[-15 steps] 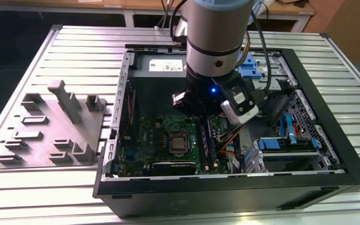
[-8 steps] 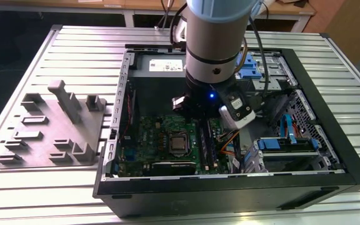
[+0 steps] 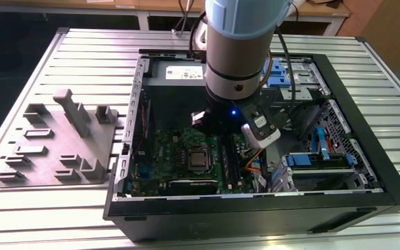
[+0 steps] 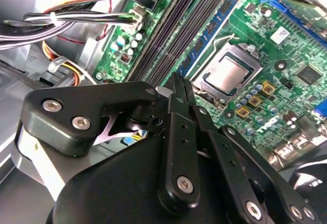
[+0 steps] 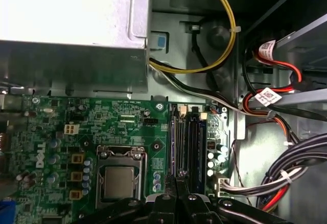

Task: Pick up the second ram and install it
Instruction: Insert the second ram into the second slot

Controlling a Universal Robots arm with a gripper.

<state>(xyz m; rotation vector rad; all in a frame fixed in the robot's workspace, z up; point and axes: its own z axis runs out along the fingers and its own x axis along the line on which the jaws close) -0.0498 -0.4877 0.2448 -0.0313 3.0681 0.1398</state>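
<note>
- Plainly found the arm point(image 3: 236, 57) hanging from the upper middle of the exterior view into an open computer case point(image 3: 241, 219) set on a slatted metal table point(image 3: 82, 52).
- Saw the gripper point(image 4: 178, 81) clenched in the second wrist view, its black fingers point(image 4: 173, 132) meeting at their tips.
- Placed those tips, in both wrist views, just above the row of dark memory slots point(image 5: 188, 142), over the end of the slot nearest the processor socket point(image 5: 118, 182).
- Took the second ram point(image 4: 214, 30) to be the blue-green strip standing on edge in that nearest slot, between the dark slots and the socket; could not be sure from so steep an angle.
- Could not tell whether the fingertips touched the strip or hung just apart from it.
- Noted the green motherboard point(image 3: 165, 151) low in the case, centre of the exterior view, with a silver power supply point(image 3: 175, 73) at the case's upper end and bundled cables point(image 4: 61, 22) across the slots from the socket.
- Spotted the grey moulded tray point(image 3: 54, 151) at the exterior view's left, close beside the case.
</note>
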